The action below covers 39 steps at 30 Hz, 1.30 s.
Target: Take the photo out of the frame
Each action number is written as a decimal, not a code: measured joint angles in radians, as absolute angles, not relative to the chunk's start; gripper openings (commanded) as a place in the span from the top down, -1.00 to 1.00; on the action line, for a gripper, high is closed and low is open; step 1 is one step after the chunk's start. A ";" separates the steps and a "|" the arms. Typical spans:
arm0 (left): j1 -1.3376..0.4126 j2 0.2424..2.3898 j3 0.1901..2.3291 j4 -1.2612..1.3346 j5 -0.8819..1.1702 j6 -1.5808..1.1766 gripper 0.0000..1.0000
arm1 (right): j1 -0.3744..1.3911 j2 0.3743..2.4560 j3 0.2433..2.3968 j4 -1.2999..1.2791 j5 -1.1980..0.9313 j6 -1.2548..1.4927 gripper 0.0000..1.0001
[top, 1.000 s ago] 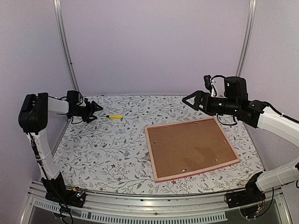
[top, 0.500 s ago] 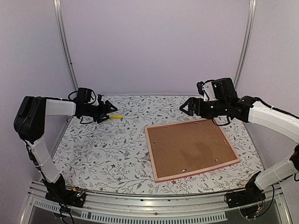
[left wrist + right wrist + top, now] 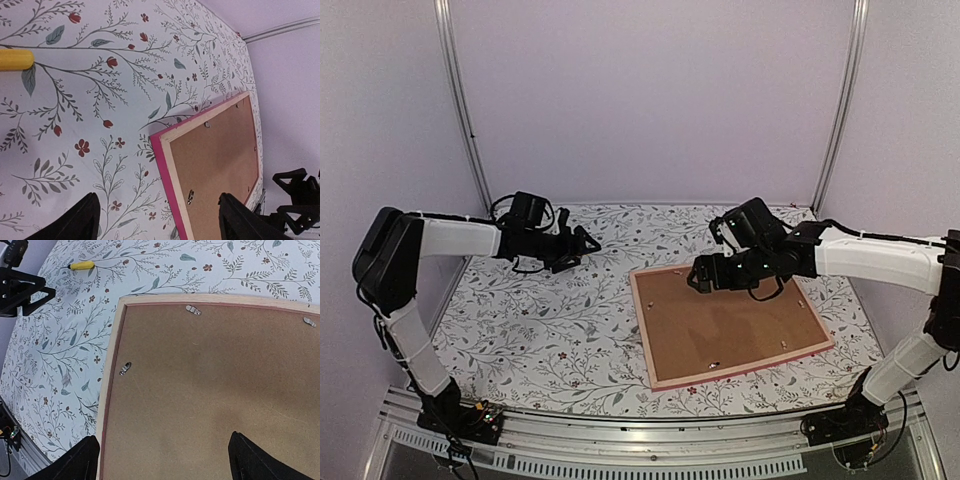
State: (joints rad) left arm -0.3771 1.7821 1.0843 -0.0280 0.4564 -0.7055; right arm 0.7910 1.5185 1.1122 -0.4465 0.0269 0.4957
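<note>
The frame [image 3: 642,330] lies face down on the right half of the table, its pink border round a pale wooden rim. The brown backing board [image 3: 730,315] fills it, held by small metal tabs [image 3: 193,310]. The photo is hidden under the board. My right gripper [image 3: 698,277] is open and empty, hovering over the board's far left part [image 3: 215,365]. In its wrist view the gripper [image 3: 162,460] spans the board beside the frame's left rim [image 3: 112,365]. My left gripper [image 3: 582,243] is open and empty, left of the frame's far corner [image 3: 167,165].
A yellow pen [image 3: 81,265] lies on the floral tablecloth at the back left, under my left arm; it also shows in the left wrist view [image 3: 15,59]. Purple walls and two metal posts close in the back. A metal rail runs along the near edge.
My left gripper has moved right along the back, past the yellow pen, toward the frame. My right gripper has moved left and down over the backing board. The frame has not moved.
</note>
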 measured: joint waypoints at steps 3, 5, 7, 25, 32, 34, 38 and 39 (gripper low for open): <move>-0.426 1.782 1.084 -0.029 0.439 -0.705 -0.66 | 0.799 1.518 1.084 -0.468 0.043 0.493 -0.77; -0.451 1.783 1.084 -0.029 0.432 -0.706 -0.66 | 0.816 1.522 1.084 -0.479 0.054 0.488 -0.72; -0.472 1.785 1.084 -0.029 0.427 -0.707 -0.66 | 0.847 1.535 1.090 -0.484 0.059 0.479 -0.67; -0.546 2.027 1.423 -0.171 0.318 -0.521 -0.63 | 0.970 1.659 1.082 -0.552 0.172 0.601 -0.68; -0.587 2.232 1.697 -0.248 0.296 -0.409 -0.64 | 0.968 1.475 0.888 -0.608 0.166 0.743 -0.77; -0.596 2.281 1.761 -0.270 0.292 -0.387 -0.64 | 0.965 1.412 0.842 -0.630 0.160 0.781 -0.79; -0.614 2.370 1.875 -0.298 0.287 -0.358 -0.64 | 0.947 1.319 0.776 -0.648 0.131 0.840 -0.84; -0.618 2.387 1.898 -0.305 0.288 -0.355 -0.64 | 0.942 1.302 0.759 -0.649 0.121 0.854 -0.86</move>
